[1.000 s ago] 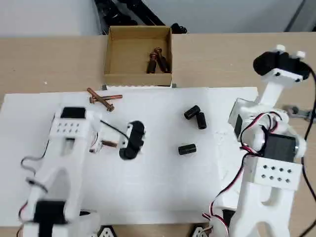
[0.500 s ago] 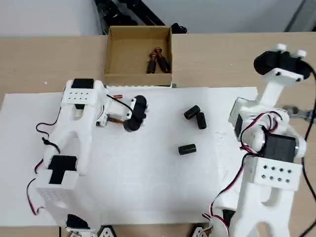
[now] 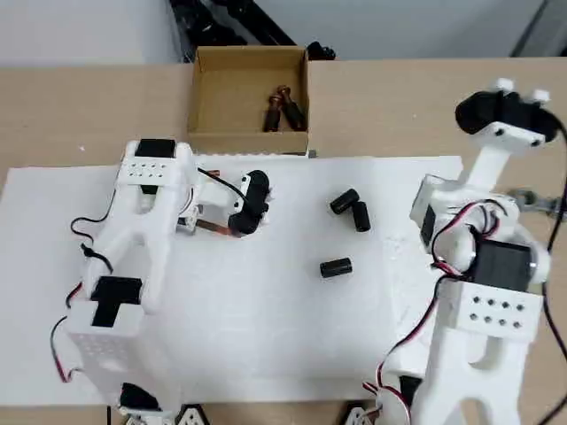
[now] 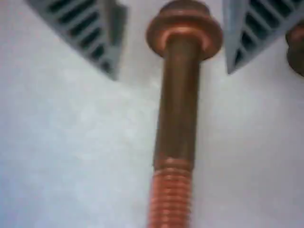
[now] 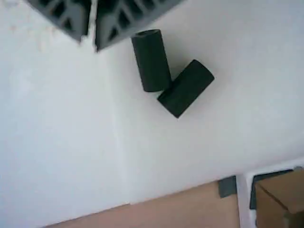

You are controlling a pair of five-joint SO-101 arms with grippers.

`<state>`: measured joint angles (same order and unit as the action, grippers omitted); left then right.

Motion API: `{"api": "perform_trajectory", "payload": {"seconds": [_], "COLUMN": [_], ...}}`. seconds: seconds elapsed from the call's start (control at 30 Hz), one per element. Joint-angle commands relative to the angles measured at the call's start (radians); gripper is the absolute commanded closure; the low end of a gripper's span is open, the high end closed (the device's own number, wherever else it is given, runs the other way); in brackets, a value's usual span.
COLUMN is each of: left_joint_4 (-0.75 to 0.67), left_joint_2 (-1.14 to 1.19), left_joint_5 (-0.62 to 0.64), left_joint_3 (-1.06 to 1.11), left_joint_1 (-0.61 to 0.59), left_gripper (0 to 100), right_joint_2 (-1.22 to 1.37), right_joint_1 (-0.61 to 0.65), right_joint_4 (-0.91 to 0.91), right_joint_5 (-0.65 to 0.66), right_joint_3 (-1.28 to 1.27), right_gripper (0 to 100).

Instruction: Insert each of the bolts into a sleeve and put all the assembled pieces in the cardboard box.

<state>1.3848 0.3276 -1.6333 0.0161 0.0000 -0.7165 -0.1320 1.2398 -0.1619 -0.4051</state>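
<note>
A copper bolt (image 4: 178, 109) lies on the white mat between the fingers of my open left gripper (image 4: 171, 71), its head (image 4: 184, 27) level with them. From above, this gripper (image 3: 205, 221) hangs over that bolt (image 3: 216, 229), just in front of the cardboard box (image 3: 202, 97). A second bolt (image 4: 297, 52) lies close by. The box holds assembled pieces (image 3: 283, 108). Three black sleeves lie mid-mat: two together (image 3: 345, 202), (image 3: 361, 216) and one alone (image 3: 336, 266). My right gripper (image 5: 92, 40) is shut and empty, just beside the paired sleeves (image 5: 151, 59), (image 5: 186, 88).
The white foam mat (image 3: 283, 336) covers most of the wooden table. Both arms' white bodies and cables stand on the mat's left (image 3: 115, 301) and right (image 3: 478, 310) sides. Dark equipment sits behind the box.
My left arm has swung away from the mat's front toward the box and slightly right, ending over a bolt. The right arm and the sleeves have not moved.
</note>
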Motion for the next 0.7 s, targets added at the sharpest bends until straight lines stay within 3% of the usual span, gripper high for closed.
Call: {"api": "perform_trajectory", "payload": {"seconds": [0.0, 0.13, 0.27, 0.4, 0.53, 0.67], "left_joint_4": [0.02, 0.123, 0.275, 0.362, 0.367, 0.368], "left_joint_2": [-0.017, -0.017, -0.017, -0.015, -0.015, -0.018], "left_joint_5": [0.077, 0.175, 0.413, 0.776, 1.208, 1.544], "left_joint_3": [-0.065, -0.16, -0.298, -0.397, -0.406, -0.41], "left_joint_1": [0.003, 0.003, 0.005, 0.005, 0.003, 0.002], "left_gripper": [81, 82, 82, 82, 82, 82], "right_joint_2": [-0.021, -0.021, -0.022, -0.022, -0.022, -0.022], "right_joint_1": [-0.007, -0.007, -0.007, -0.007, -0.007, -0.007], "right_joint_4": [-0.01, -0.008, -0.008, -0.01, -0.01, -0.008], "right_joint_5": [0.005, 0.005, 0.005, 0.003, 0.003, 0.003], "right_joint_3": [0.006, 0.006, 0.006, 0.006, 0.006, 0.006], "right_gripper": [99.1, 99.1, 99.1, 99.1, 99.1, 99.1]}}
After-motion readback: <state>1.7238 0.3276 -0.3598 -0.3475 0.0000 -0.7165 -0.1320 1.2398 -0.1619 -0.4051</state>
